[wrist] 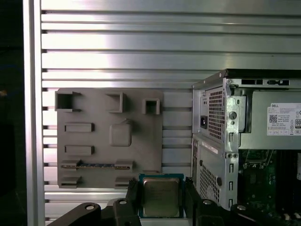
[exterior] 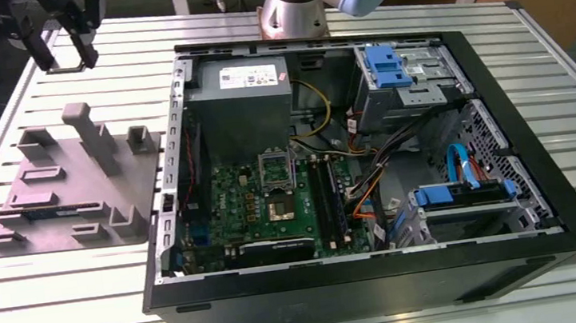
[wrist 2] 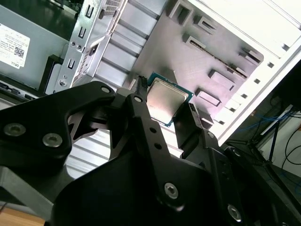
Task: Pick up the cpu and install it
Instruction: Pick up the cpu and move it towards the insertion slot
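Note:
The cpu [wrist: 160,197] is a small square chip with a silvery top and a green rim, and my gripper [wrist: 160,197] is shut on it, one black finger [wrist: 132,193] on each side. The second wrist view shows the cpu [wrist 2: 165,102] between the gripper [wrist 2: 167,104] fingers, held above the slatted table and the edge of the grey moulded tray [wrist 2: 211,61]. In the exterior view the gripper [exterior: 63,60] hangs at the far left, beyond the tray [exterior: 66,193]. The motherboard's socket [exterior: 279,202] lies open inside the case.
The open computer case [exterior: 518,210] takes up the exterior view's middle and right, with a grey power supply [exterior: 241,78], blue drive bays [exterior: 396,66] and cables inside. Its metal back wall [wrist: 214,136] stands close beside the gripper. The arm's base [exterior: 294,12] stands behind the case.

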Available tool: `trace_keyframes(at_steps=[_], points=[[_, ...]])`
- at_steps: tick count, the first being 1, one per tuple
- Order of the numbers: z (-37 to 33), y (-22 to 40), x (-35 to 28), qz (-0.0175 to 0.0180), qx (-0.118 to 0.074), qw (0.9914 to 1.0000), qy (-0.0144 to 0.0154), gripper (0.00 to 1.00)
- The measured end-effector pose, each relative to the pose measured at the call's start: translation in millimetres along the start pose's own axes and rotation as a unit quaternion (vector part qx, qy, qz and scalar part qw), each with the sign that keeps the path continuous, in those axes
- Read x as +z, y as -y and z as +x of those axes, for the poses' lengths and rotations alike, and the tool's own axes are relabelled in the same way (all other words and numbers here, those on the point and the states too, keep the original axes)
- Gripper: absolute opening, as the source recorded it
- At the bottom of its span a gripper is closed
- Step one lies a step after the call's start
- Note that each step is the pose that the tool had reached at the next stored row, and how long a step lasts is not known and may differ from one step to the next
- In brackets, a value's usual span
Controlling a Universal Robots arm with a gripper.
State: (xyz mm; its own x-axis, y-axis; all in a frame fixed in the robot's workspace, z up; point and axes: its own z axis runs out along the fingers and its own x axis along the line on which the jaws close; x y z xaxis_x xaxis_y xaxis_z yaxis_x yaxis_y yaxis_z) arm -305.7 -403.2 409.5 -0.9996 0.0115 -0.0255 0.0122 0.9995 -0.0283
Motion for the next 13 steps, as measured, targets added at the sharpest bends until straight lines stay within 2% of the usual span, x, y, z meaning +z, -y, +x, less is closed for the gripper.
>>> trace_keyframes(at_steps=[5, 11, 13], points=[[-5.8, -0.1, 0.2, 0.0, 0.0, 1.0, 0.0, 0.47], [-18.6, -0.2, 0.5, -0.0001, 0.0, 1.0, 0.0001, 0.47], [-20.9, -0.2, 0.5, 0.0, 0.0, 1.0, 0.0, 0.47]])
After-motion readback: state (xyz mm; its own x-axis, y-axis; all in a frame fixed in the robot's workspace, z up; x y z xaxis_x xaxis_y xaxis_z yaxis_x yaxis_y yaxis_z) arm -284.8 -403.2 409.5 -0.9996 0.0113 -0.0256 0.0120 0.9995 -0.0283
